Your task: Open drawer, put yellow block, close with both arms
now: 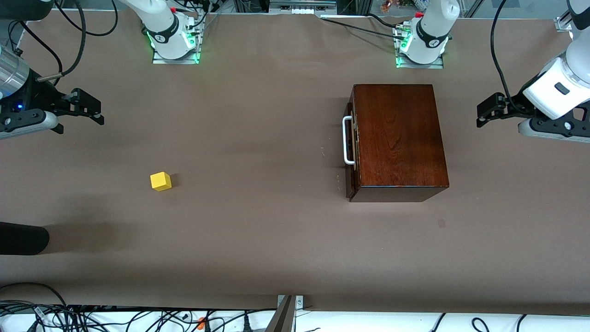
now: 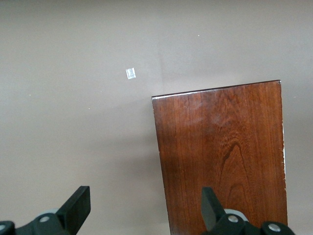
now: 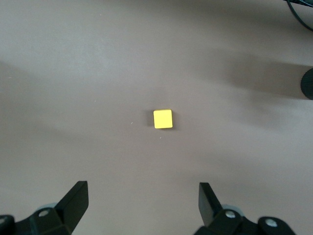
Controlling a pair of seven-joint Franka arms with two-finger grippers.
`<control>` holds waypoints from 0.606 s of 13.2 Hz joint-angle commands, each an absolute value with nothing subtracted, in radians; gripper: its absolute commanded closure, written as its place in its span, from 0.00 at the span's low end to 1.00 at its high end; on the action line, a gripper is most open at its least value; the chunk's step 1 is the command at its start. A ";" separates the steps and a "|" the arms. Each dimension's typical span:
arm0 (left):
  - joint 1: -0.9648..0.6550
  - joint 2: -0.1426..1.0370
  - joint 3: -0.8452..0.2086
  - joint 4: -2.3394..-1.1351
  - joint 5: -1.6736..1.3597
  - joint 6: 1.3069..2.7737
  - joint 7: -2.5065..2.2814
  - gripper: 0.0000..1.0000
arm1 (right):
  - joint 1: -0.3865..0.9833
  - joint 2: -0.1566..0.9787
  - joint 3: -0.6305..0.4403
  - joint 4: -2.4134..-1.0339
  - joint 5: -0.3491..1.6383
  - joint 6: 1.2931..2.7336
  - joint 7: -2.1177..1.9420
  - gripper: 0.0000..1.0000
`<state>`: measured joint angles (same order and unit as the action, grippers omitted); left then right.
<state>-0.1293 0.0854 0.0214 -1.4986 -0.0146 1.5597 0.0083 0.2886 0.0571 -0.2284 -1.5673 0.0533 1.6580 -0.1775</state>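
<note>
The dark reddish-brown wooden box (image 1: 398, 138) stands toward the left arm's end of the table. Its drawer is pushed in, so only the dark front and white loop handle (image 1: 348, 140) show; the pale tray is hidden. The yellow block (image 1: 160, 180) lies on the table toward the right arm's end. My left gripper (image 1: 489, 109) is open and empty over the table beside the box. In the left wrist view the gripper (image 2: 144, 205) is over the edge of the box top (image 2: 222, 156). My right gripper (image 1: 86, 109) is open and empty. The right wrist view shows the gripper (image 3: 143, 203) and the block (image 3: 163, 119) apart.
A black rounded object (image 1: 22, 238) reaches in over the table edge at the right arm's end, nearer to the front camera than the block; it also shows in the right wrist view (image 3: 308, 83). A small pale mark (image 1: 441, 223) lies on the brown table cover (image 1: 258, 221) near the box.
</note>
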 commanded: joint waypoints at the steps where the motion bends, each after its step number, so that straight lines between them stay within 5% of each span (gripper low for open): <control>1: -0.133 0.087 -0.035 -1.488 -0.031 1.546 -0.037 0.00 | 0.282 0.067 -0.230 -1.537 0.066 1.640 -0.192 0.00; 8: -0.164 0.159 -0.440 -1.477 0.067 1.559 -0.564 0.00 | 0.282 0.067 -0.230 -1.537 0.064 1.640 -0.190 0.00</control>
